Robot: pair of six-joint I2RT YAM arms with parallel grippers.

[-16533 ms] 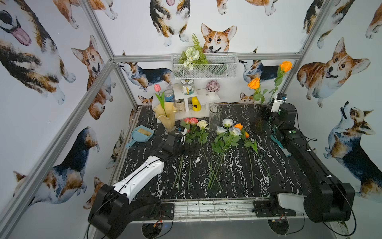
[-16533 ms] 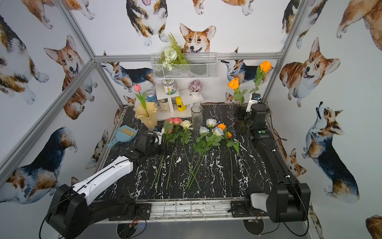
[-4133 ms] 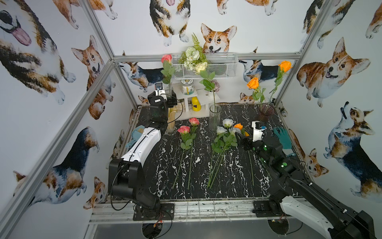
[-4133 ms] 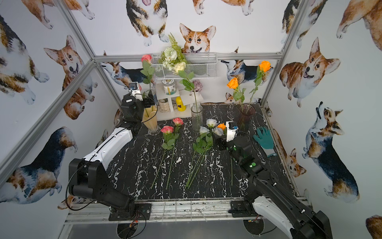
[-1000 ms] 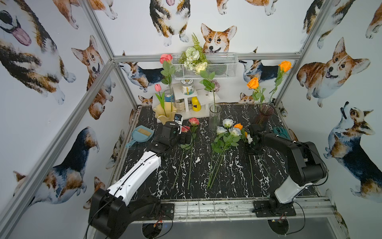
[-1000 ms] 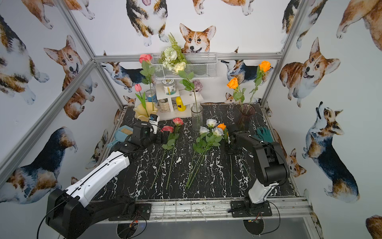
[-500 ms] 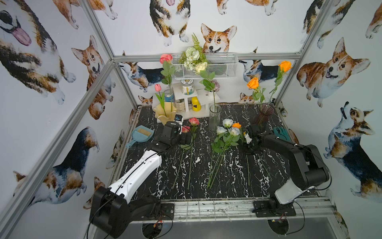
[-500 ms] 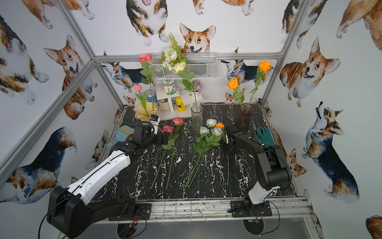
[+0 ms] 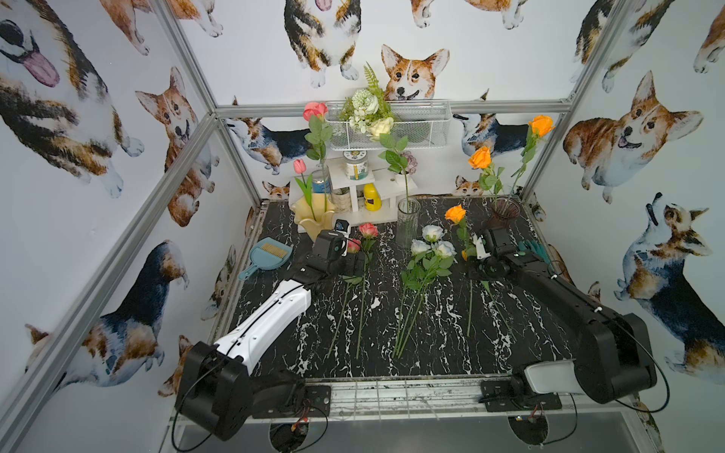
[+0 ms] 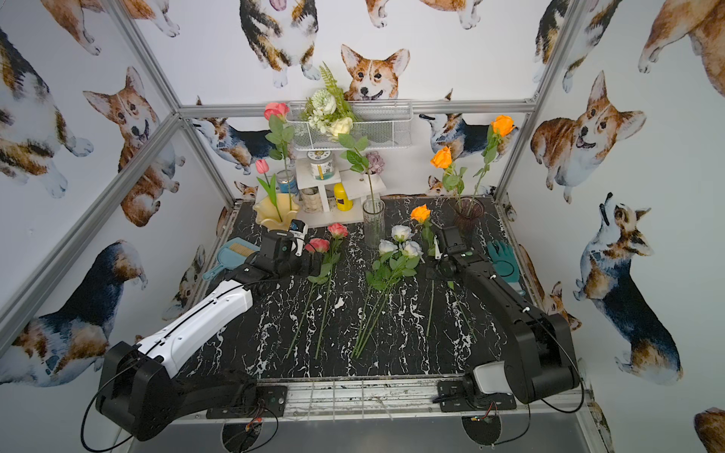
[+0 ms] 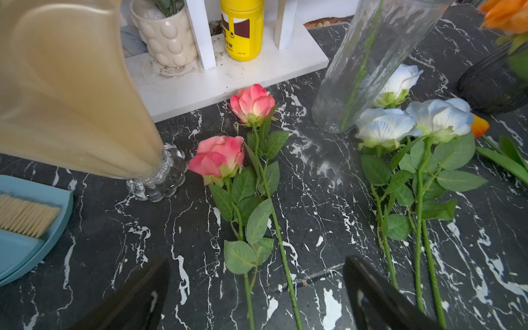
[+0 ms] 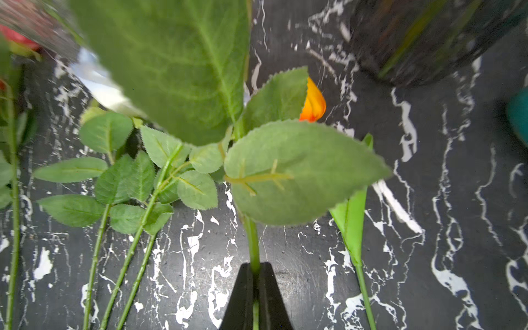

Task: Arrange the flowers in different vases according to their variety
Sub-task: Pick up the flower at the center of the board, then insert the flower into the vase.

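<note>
My right gripper [image 12: 255, 268] is shut on the green stem of an orange rose [image 9: 455, 213], whose head is tilted up off the table [image 9: 439, 353] in front of the dark purple vase [image 9: 504, 211]. Two orange roses [image 9: 480, 157] stand in that vase. An orange tulip [image 12: 314, 103] lies beside the held stem. My left gripper [image 11: 257, 285] hangs open over the stems of two pink roses [image 11: 220, 157] lying flat. The creamy-yellow vase [image 9: 314, 221] holds a pink tulip and a pink rose. A cream rose stands in the clear vase [image 9: 408, 223]. Three white roses [image 9: 431, 233] lie mid-table.
A blue dustpan with brush [image 9: 268, 255] lies at the left edge, a teal glove [image 9: 535, 249] at the right edge. A white shelf [image 9: 365, 184] with jars and a yellow bottle stands at the back, below a wire basket [image 9: 416, 125] with the fern bouquet.
My right gripper has closed on the orange rose's stem and tipped its head up off the table. The left arm has hardly moved.
</note>
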